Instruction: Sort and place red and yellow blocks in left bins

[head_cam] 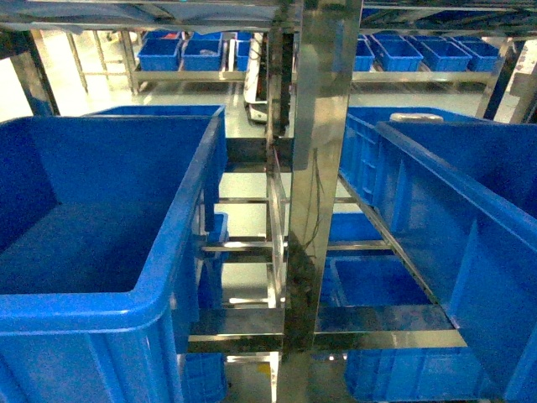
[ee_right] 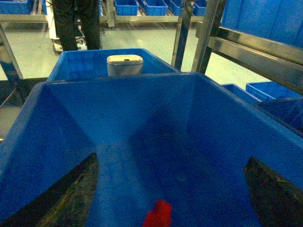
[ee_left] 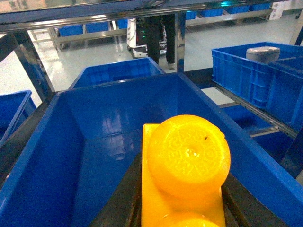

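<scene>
The orange-yellow block [ee_left: 187,156] fills the bottom of the left wrist view, studs toward the camera. My left gripper [ee_left: 182,177] is shut on it, with a dark finger on each side. It hangs over a deep blue bin [ee_left: 47,123], the big left bin [head_cam: 180,218] of the head view. My right gripper [ee_right: 171,161] is open above another blue bin [ee_right: 142,104]. The red block [ee_right: 158,215] lies on that bin's floor, below and between the spread fingers, touching neither. Neither gripper shows in the head view.
A steel rack upright [head_cam: 315,168] stands between the left bin and the right-hand blue bins [head_cam: 445,193]. A white-grey object [ee_right: 124,65] sits in the bin behind. More blue bins line the far shelves [head_cam: 180,52] and a lower level [head_cam: 377,281]. A person's legs [ee_right: 75,23] stand beyond.
</scene>
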Motion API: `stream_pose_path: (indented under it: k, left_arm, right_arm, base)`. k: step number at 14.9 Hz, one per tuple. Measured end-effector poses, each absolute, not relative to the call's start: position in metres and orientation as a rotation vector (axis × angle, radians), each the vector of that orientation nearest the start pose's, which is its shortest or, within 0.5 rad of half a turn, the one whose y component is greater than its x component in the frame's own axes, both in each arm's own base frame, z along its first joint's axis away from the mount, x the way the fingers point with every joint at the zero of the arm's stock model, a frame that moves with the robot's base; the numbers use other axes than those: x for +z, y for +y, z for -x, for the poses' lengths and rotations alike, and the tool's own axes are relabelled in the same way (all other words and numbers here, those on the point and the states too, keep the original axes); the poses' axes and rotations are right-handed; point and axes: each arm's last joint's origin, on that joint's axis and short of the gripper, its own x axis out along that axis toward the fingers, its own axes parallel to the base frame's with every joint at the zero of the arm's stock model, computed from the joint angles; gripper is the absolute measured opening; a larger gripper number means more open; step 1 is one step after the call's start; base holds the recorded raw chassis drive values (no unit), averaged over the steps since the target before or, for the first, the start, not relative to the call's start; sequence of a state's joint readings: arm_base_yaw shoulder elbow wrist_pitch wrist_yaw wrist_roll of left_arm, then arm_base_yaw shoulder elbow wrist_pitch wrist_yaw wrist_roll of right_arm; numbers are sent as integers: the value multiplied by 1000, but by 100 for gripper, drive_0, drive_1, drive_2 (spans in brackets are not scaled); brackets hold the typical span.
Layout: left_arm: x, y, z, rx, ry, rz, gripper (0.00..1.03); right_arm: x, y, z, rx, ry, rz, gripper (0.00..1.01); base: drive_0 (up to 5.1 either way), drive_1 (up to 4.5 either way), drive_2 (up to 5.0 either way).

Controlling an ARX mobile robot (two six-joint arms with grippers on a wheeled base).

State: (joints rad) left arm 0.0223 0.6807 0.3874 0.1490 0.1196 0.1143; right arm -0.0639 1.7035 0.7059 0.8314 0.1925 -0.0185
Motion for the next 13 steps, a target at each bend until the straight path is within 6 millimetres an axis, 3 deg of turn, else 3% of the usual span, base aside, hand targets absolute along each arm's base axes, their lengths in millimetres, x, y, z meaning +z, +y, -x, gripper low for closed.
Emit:
stream_pose_path:
  k: [1,3,8,10,13]
  left_arm:
    - [242,0,-162,-105,139,-104,27]
    - [242,0,-162,-105,138,-104,27]
    - [242,0,-162,-105,139,-104,27]
    - [242,0,-162,-105,139,-104,27]
    - [242,0,-162,-105,138,-104,27]
  right_arm:
    - [178,-25,-314,-232,187,30,100]
    - [188,-22,-274,-190,197,42,98]
    - [252,-11,-171,-50,20,37,98]
    - [250,-10,-135,-49,12,34,98]
    - [240,-9,-122,-51,11,34,98]
  base:
    - [0,0,0]
    - [0,0,0]
    - [0,0,0]
    - [0,0,0]
    - [0,0,0]
